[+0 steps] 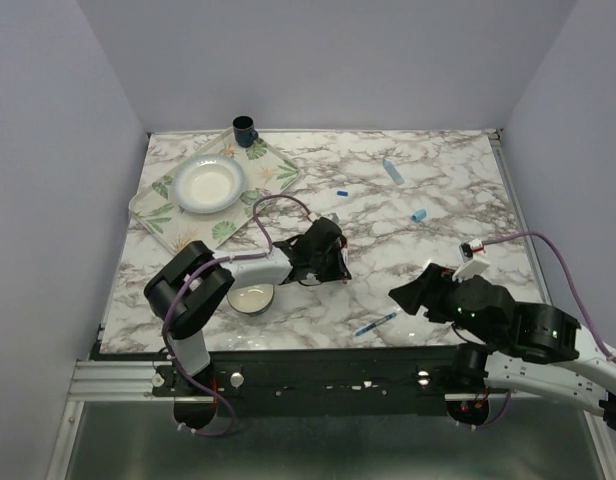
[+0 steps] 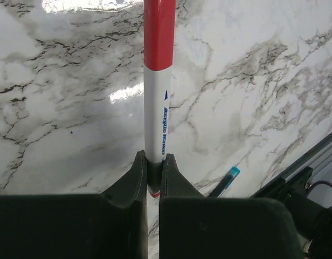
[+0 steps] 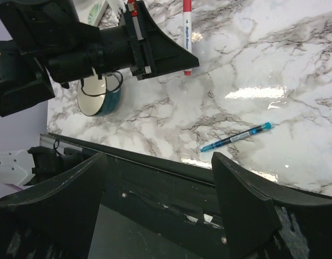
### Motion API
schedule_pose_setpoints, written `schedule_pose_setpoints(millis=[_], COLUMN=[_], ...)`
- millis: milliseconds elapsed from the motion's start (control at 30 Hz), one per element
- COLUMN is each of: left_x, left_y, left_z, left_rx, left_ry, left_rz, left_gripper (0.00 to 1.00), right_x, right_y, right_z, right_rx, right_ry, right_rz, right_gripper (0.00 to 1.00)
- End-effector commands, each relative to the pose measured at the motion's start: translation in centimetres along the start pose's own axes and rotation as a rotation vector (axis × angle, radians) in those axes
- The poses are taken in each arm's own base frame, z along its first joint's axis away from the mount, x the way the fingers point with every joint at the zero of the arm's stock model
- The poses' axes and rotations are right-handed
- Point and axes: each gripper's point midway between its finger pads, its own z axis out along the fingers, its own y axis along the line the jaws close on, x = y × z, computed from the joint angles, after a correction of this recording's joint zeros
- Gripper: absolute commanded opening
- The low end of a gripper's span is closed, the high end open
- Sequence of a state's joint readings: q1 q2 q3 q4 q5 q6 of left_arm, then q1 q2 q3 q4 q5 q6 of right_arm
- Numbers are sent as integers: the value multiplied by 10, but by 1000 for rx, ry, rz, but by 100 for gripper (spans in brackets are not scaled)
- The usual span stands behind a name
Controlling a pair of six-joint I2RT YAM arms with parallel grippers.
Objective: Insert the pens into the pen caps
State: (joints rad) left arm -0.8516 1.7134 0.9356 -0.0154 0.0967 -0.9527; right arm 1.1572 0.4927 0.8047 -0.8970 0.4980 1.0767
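My left gripper [image 2: 153, 159] is shut on a white-barrelled pen [image 2: 157, 113], pinched near its red-ringed end; a wider red sleeve [image 2: 159, 32] covers its far end. The same pen [image 3: 186, 40] shows in the right wrist view, held just above the marble. My right gripper [image 3: 160, 162] hangs open and empty over the table's near edge. A slim blue pen [image 3: 236, 137] lies on the table just beyond it, also in the top view [image 1: 376, 323]. Farther back lie a thicker light blue pen [image 1: 393, 172], a dark blue cap [image 1: 341, 192] and a light blue cap [image 1: 419, 214].
A leaf-patterned tray [image 1: 158, 215] at the back left carries a white plate [image 1: 210, 183], with a dark cup [image 1: 244, 128] at its far corner. A small teal bowl [image 1: 251, 297] sits beside my left arm. A metal rail [image 1: 118, 378] runs along the near edge.
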Motion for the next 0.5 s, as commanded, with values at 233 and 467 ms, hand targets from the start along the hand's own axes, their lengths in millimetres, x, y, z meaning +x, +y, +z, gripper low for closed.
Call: schedule_pose_setpoints(millis=[233,467], left_x=[-6,-24], left_y=[-5,-29], left_z=[21,-18], left_rx=[-46,7], left_ry=[15,-33], left_rz=[-51,23], left_gripper=[54,67], right_x=[5,19], right_y=[-50,-62], right_z=[-1,8], right_rx=[260,345], right_ry=[-20,-1], right_rz=[93,137], right_gripper=[84,72])
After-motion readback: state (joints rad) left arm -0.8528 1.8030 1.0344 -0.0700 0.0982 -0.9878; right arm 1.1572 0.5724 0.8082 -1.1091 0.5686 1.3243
